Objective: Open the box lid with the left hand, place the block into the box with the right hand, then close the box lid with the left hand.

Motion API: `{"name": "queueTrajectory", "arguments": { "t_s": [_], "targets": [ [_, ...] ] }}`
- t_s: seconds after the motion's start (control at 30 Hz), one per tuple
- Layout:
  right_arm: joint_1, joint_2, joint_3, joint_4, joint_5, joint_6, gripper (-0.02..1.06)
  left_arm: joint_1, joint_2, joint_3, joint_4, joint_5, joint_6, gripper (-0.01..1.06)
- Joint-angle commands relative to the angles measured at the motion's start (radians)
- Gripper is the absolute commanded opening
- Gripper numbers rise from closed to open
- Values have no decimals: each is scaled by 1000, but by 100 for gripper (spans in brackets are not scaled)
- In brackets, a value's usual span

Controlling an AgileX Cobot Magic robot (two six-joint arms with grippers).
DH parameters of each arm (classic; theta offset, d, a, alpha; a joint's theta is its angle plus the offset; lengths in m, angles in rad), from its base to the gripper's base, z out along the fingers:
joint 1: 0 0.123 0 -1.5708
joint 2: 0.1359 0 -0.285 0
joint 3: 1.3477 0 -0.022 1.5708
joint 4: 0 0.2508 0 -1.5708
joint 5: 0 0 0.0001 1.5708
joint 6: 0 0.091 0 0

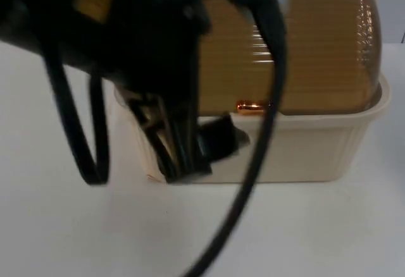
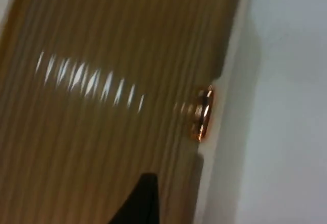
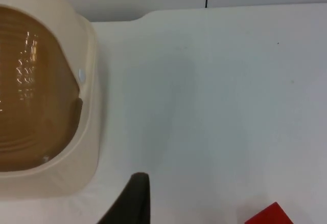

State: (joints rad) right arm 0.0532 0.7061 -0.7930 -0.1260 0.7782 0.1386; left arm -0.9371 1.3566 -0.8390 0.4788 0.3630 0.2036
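Lid [image 1: 316, 43] down on the cream box [image 1: 304, 150], amber ribbed dome seated on the rim, so opening step not yet done. Left gripper [image 1: 183, 157] at centre-left of the top view, held high over the box's front, just left of the copper knob [image 1: 252, 107] on the lid's front edge; likely lining up on that knob since it looks like the only handle for lifting. Fingers dark and overlapping in that view, cannot tell whether spread or closed. Same knob [image 2: 202, 114] seen from the left wrist camera at the lid's edge, with ribbed lid [image 2: 102, 106] beneath the gripper. Right gripper [image 3: 134, 203] waiting above the white counter [image 3: 214, 106] beside the box [image 3: 89, 147], finger state not readable. Red block [image 3: 268, 215] on the counter near that gripper, well apart from the box; presumably parked there so the right arm can grab it once the lid is up.
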Motion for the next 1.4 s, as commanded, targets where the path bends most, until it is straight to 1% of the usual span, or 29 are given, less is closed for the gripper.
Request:
{"name": "queueTrajectory", "arguments": {
  "t_s": [0.0, 0.1, 0.13, 0.2, 0.23, 0.27, 0.3, 0.33, 0.4, 0.43, 0.47, 0.53, 0.57, 0.6, 0.63, 0.73, 1.03, 1.17, 1.37],
  "targets": [
    [4, -1, -6, -15, 2, -1, 105, -28, 30, -9, 98, -26, -19, 104],
    [4, -1, -6, -28, 2, -1, 105, -50, 90, -22, 263, -26, -19, 104],
    [4, -1, -6, -28, 2, -1, 105, -50, 90, -22, 263, -26, -19, 104],
    [4, -1, -6, -28, 2, -1, 105, -64, 124, -24, 405, -20, -28, 104],
    [4, -1, -6, -28, 2, -1, 105, -75, 141, -24, 491, -7, -58, 104],
    [4, -1, -6, -31, 2, -1, 105, -87, 163, -24, 610, 15, -161, 104],
    [4, -1, -6, -31, 2, -1, 105, -87, 163, -24, 610, 15, -161, 104],
    [4, -1, -6, -32, 0, -1, 105, -95, 181, -24, 716, 26, -249, 104],
    [4, -1, -6, -44, -4, -1, 105, -115, 212, -24, 911, 56, -476, 104],
    [4, -1, -6, -55, -8, -1, 105, -127, 229, -24, 1025, 87, -582, 104],
    [4, -1, -6, -55, -8, -1, 105, -127, 229, -24, 1025, 87, -582, 104],
    [4, -1, -6, -83, -10, 3, 105, -157, 261, -24, 1235, 157, -782, 104],
    [4, -1, -6, -86, -10, 3, 105, -167, 272, -24, 1266, 182, -881, 104],
    [4, -1, -6, -88, -10, 3, 105, -178, 282, -27, 1266, 205, -920, 104],
    [4, -1, -6, -88, -10, 3, 105, -178, 282, -27, 1266, 205, -920, 104],
    [4, -1, -6, -88, -10, 3, 105, -182, 311, -17, 1266, 222, -1034, 104],
    [4, -1, -6, -90, -18, 3, 105, -178, 374, -13, 1266, 229, -1046, 104],
    [4, -1, -6, -90, -18, 3, 105, -178, 399, -13, 1266, 226, -987, 104],
    [4, -1, -6, -86, -18, 3, 105, -178, 410, -15, 1266, 222, -997, 104]
  ]
}}
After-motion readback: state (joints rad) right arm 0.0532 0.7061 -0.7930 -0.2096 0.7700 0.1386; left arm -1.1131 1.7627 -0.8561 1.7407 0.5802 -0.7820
